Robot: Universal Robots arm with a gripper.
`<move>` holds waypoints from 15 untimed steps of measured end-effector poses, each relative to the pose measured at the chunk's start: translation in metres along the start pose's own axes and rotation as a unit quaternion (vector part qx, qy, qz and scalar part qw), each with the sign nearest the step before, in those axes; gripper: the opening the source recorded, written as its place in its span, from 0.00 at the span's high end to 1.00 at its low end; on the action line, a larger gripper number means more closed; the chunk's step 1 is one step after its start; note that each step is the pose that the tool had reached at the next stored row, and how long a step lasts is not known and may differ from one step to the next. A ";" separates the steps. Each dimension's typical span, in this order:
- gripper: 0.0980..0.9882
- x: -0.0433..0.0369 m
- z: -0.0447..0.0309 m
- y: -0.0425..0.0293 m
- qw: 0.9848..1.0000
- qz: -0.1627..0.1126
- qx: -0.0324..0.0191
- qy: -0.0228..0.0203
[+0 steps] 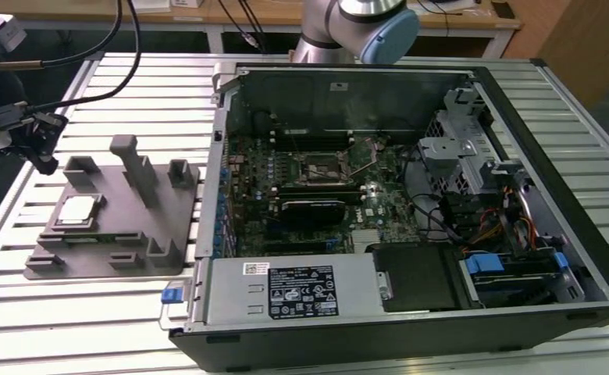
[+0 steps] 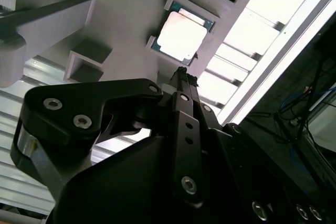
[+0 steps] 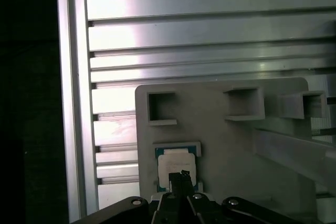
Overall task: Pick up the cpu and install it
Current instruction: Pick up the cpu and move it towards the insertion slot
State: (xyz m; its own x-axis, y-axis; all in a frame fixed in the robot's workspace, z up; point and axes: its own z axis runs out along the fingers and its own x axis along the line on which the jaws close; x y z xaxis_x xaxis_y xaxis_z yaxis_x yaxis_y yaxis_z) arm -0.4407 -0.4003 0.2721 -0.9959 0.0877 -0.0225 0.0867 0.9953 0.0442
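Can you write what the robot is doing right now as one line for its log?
stage: cpu not yet picked | gripper: shut, holding nothing, close to cpu | cpu: flat in grey fixture

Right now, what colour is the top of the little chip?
The cpu is shiny silver on top, best seen in the second wrist view.
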 end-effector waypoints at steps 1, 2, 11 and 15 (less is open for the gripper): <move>0.99 0.0000 0.0009 -0.0001 1.000 0.000 0.000 0.000; 0.99 0.0000 0.0017 -0.0002 1.000 0.000 0.000 0.000; 0.99 0.0000 0.0090 -0.0011 1.000 0.000 0.000 0.001; 0.99 -0.0001 0.0120 -0.0023 1.000 0.000 0.000 0.001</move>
State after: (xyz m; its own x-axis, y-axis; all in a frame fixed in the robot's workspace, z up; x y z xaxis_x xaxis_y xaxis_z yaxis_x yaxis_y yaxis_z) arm -0.4405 -0.4021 0.2601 -0.9960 0.0876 -0.0196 0.0867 0.9953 0.0436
